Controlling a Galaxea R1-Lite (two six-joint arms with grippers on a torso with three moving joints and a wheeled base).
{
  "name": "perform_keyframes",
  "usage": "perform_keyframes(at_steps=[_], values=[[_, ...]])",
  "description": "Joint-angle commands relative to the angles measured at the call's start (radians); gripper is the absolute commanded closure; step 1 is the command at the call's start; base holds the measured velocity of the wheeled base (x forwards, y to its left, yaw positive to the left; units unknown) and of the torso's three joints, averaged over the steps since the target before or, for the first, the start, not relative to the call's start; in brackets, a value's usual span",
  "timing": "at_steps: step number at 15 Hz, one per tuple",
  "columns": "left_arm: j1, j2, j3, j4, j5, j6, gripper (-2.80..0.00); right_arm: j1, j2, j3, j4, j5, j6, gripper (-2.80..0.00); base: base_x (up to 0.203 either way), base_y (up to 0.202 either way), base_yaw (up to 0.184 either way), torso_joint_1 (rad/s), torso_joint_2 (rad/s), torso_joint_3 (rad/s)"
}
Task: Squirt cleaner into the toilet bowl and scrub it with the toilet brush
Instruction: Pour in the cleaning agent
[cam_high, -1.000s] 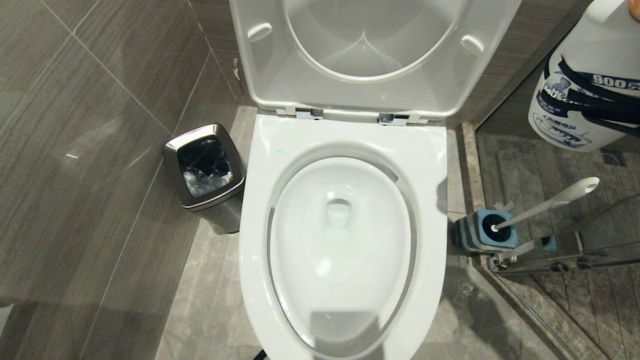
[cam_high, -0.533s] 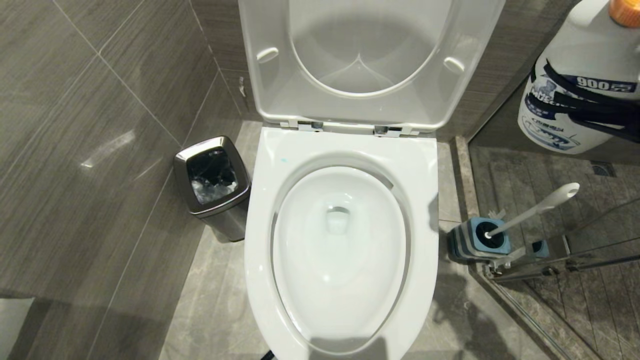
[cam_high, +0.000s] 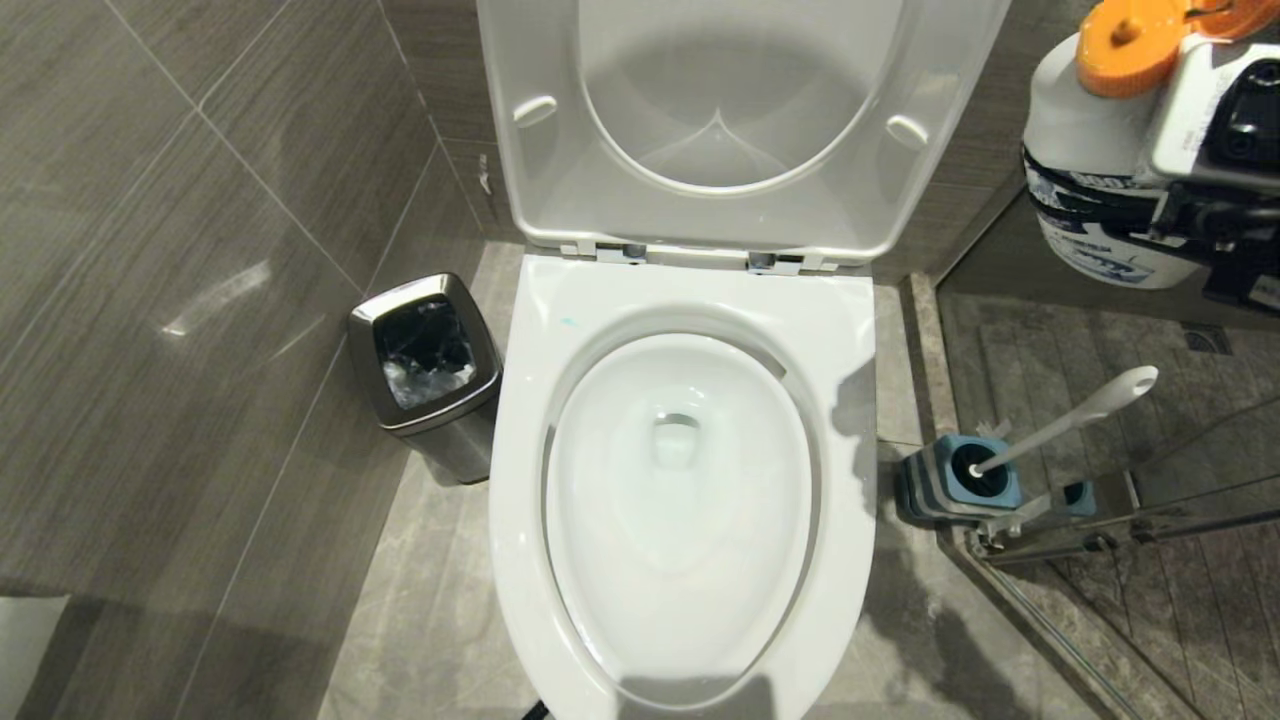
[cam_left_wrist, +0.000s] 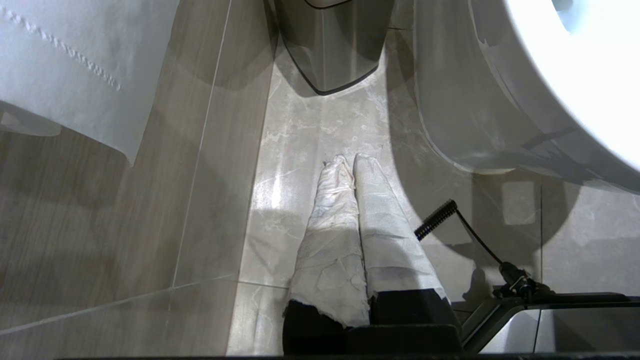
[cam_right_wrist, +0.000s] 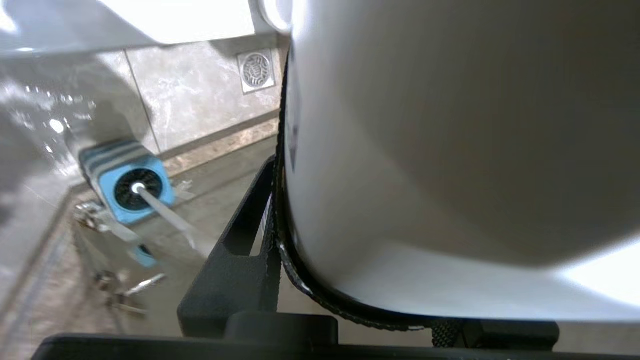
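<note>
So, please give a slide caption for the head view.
Right gripper holds white orange-capped cleaner bottle beside glossy white ceramic toilet bowl; white-handled toilet brush stays in holder.

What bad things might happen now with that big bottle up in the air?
1. The right gripper holds the heavy white cleaner bottle by its body; it might slip and fall.
2. The bottle hangs off to the side of the toilet bowl, above the floor near the toilet brush; squirting from there would likely miss.
3. The orange cap's flip lid appears open, so squeezing may release cleaner.
</note>
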Motion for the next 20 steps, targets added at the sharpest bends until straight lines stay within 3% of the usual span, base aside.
perform_keyframes(at_steps=[1,3,6,20], values=[[0.0,-0.001,0.0,0.001,0.0,0.0,0.0,0.064,0.035,-0.002,0.003,-0.016,-0.088,0.0,0.0,0.0,0.0,0.0,0.0,0.0],[0.0,-0.001,0.0,-0.001,0.0,0.0,0.0,0.099,0.068,-0.03,0.0,-0.031,-0.144,0.0,0.0,0.0,0.0,0.0,0.0,0.0],[0.0,-0.001,0.0,0.0,0.0,0.0,0.0,0.148,0.098,-0.053,0.0,-0.143,-0.191,0.0,0.0,0.0,0.0,0.0,0.0,0.0],[0.0,-0.001,0.0,0.001,0.0,0.0,0.0,0.154,0.144,-0.073,-0.058,-0.32,-0.211,0.0,0.0,0.0,0.0,0.0,0.0,0.0]])
